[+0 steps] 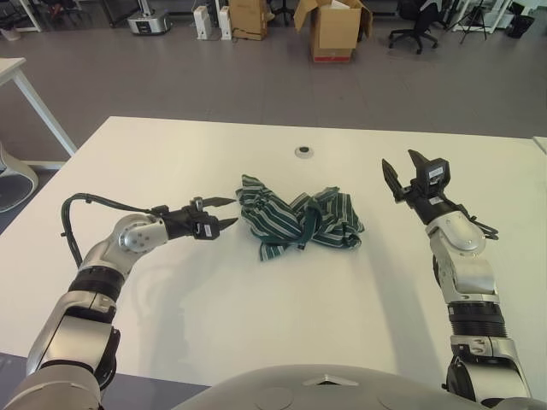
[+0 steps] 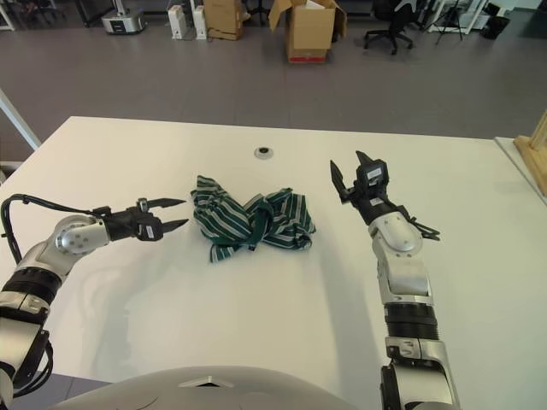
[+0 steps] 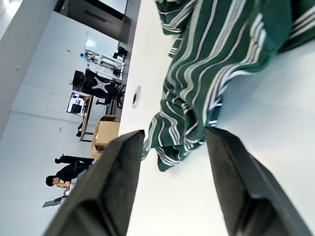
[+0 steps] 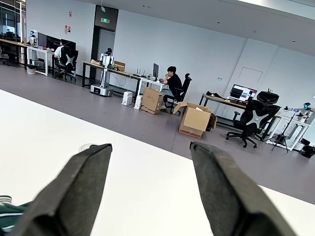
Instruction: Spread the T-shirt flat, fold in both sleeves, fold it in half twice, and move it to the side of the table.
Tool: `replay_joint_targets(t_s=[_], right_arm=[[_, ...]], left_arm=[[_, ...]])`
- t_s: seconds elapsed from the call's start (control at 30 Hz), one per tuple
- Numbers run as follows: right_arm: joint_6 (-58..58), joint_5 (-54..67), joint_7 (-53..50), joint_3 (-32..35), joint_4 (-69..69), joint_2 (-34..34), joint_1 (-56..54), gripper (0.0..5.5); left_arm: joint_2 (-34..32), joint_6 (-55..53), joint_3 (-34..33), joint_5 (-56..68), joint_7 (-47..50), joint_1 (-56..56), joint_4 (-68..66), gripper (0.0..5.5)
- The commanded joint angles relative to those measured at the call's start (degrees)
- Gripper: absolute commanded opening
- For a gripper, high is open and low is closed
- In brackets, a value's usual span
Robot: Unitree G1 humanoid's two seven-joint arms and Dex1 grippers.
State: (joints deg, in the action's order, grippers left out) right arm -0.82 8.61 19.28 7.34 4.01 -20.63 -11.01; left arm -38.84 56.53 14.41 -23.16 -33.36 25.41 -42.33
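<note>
i see the t-shirt [image 1: 299, 224], soft green cloth with thin white stripes, crumpled in a lumpy heap between my 2 sets of jaws. left jaws gape open, tips just short of its edge. right jaws also open, raised, well apart from it. the smooth white tabletop [image 1: 256, 325] stretches wide around both.

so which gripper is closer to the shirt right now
The left gripper: its open jaws point at the crumpled T-shirt, just short of it. The right gripper stands off to the other side, aimed upward.
</note>
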Motion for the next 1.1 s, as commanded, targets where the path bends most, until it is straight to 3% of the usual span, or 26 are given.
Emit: replay_joint_targets(t_s=[0.03,0.27,0.47,0.63,0.87,1.1], right_arm=[[-0.4,-0.6,-0.2,0.0,0.6,0.1,-1.1,2.94],[-0.5,-0.5,-0.1,0.0,0.7,0.0,-1.6,2.94],[-1.7,-1.4,3.2,-2.6,1.3,-1.2,-2.0,2.97],[-5.1,-5.5,21.4,-13.7,7.8,-7.0,-11.0,2.97],[-19.9,-15.7,49.9,-28.2,32.3,-13.6,-33.0,2.97],[-34.6,-24.3,55.9,-34.7,51.3,-10.0,-47.4,2.97]], left_arm=[[0.7,1.2,2.9,-4.2,2.5,2.5,-1.6,2.26],[4.4,1.2,8.0,-12.6,10.8,7.2,-4.8,2.26],[3.1,3.7,9.4,-11.4,11.5,7.1,-5.1,1.14],[2.8,5.4,10.7,-10.3,9.5,7.2,-3.0,0.01],[5.6,4.8,12.6,-9.8,8.2,6.9,0.7,0.01],[7.2,3.7,13.8,-10.0,8.4,5.9,3.4,0.01]])
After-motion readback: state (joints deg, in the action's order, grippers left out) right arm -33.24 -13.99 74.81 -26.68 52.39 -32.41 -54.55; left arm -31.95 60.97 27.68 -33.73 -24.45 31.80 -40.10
